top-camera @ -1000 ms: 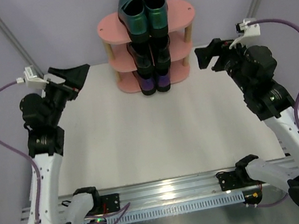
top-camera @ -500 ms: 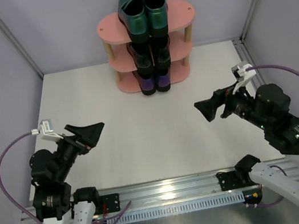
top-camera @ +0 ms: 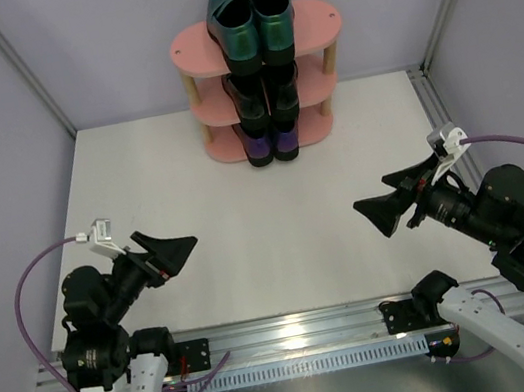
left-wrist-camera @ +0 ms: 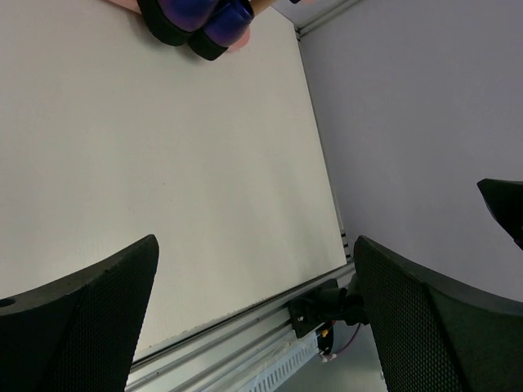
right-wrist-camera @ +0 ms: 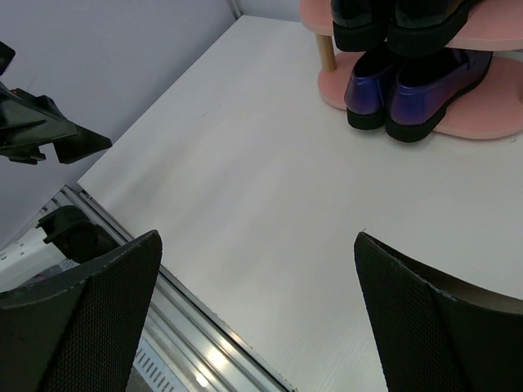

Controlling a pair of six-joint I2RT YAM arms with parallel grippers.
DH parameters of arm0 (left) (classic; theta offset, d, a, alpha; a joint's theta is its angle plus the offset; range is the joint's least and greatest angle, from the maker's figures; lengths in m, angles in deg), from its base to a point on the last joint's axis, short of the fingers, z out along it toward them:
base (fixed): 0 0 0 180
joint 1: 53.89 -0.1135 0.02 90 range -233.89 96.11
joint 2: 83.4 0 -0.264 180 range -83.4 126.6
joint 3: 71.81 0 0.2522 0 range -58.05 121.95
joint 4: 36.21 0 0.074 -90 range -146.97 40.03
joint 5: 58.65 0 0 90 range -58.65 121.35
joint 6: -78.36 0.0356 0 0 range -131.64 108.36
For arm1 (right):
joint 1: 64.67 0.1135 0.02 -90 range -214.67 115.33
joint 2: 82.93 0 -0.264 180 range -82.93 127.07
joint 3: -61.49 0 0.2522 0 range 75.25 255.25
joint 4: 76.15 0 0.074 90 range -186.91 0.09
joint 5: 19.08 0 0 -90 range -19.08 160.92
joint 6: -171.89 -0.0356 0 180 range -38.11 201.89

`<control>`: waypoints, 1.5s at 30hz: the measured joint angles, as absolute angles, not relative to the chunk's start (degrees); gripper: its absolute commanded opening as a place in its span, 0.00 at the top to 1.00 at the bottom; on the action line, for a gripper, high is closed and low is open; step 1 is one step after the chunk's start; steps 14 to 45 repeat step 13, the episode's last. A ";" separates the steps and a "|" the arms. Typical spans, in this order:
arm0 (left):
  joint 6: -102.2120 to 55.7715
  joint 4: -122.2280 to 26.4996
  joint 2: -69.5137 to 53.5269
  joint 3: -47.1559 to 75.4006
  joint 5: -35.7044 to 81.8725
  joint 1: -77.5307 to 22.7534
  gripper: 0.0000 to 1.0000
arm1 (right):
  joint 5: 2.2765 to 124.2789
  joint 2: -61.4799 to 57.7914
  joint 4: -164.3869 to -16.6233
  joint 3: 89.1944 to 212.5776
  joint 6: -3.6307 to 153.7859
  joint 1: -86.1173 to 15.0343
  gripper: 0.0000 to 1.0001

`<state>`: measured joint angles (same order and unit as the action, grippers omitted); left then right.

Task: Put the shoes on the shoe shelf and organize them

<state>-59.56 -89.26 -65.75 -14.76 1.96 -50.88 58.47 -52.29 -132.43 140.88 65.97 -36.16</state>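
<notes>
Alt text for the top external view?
Pink shoe shelf at the far edge of the table holds three pairs: teal pair on top, black pair middle, purple pair bottom. The left gripper and right gripper hover open and empty over the near side.

No writing, label, brand mark or number can be read anywhere in these views, neither on the shoes (top-camera: 237, 23), the shoe shelf (top-camera: 315, 24) nor the table (top-camera: 267, 225).

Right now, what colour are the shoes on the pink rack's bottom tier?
Glossy purple loafers, clearest in the right wrist view.
</notes>
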 measured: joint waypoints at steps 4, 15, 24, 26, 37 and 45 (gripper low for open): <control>-59.98 -87.92 -65.58 -14.78 0.01 -50.88 0.00 | 57.64 -52.23 -132.43 140.88 65.69 -36.16 0.00; -60.85 -84.80 -61.88 -14.78 -2.78 -50.88 0.00 | 57.25 -50.48 -131.80 141.29 65.69 -36.16 0.00; -60.85 -84.80 -61.88 -14.78 -2.78 -50.88 0.00 | 57.25 -50.48 -131.80 141.29 65.69 -36.16 0.00; -60.85 -84.80 -61.88 -14.78 -2.78 -50.88 0.00 | 57.25 -50.48 -131.80 141.29 65.69 -36.16 0.00; -60.85 -84.80 -61.88 -14.78 -2.78 -50.88 0.00 | 57.25 -50.48 -131.80 141.29 65.69 -36.16 0.00; -60.85 -84.80 -61.88 -14.78 -2.78 -50.88 0.00 | 57.25 -50.48 -131.80 141.29 65.69 -36.16 0.00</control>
